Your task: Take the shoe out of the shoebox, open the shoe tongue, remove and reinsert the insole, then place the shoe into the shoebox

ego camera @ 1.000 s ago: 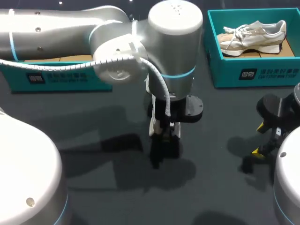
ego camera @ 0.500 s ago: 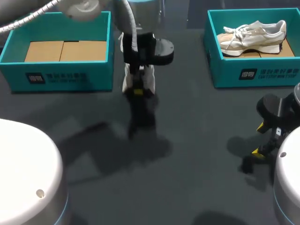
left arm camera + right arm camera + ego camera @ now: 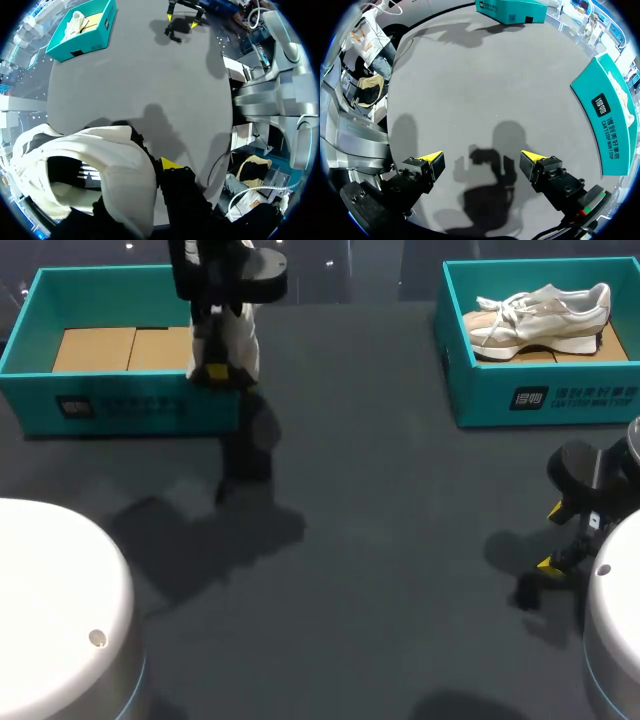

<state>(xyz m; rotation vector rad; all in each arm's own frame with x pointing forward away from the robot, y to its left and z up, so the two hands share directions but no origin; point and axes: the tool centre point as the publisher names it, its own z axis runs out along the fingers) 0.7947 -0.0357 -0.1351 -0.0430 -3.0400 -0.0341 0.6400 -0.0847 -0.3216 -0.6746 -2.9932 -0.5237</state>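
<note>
A dark grey, matte worktop [image 3: 400,520] carries two teal shoeboxes, well apart at its far side. The right shoebox [image 3: 540,395] holds a beige-and-white laced sneaker [image 3: 540,312] lying on its side. The left shoebox [image 3: 120,405] shows only a flat brown cardboard floor [image 3: 110,348]. Nothing stands on the open stretch between them; only shadows fall there. The left arm [image 3: 225,265] comes down at the left shoebox's right end, its jaws clenched on a white shoe [image 3: 232,345] with black inside, held clear of the worktop. Whether it hangs over the box or just outside its wall I cannot tell. In the left wrist view the shoe [image 3: 100,165] looks soft and padded, pressed against one yellow tip [image 3: 170,162]. The right jaws hover low at the near right, released, their yellow tips [image 3: 432,157] spread wide over bare worktop. A second ago the left arm held the shoe low over the worktop's middle; it has since swung back to the far left. The right arm [image 3: 610,640] and the sneaker have not moved.
</note>
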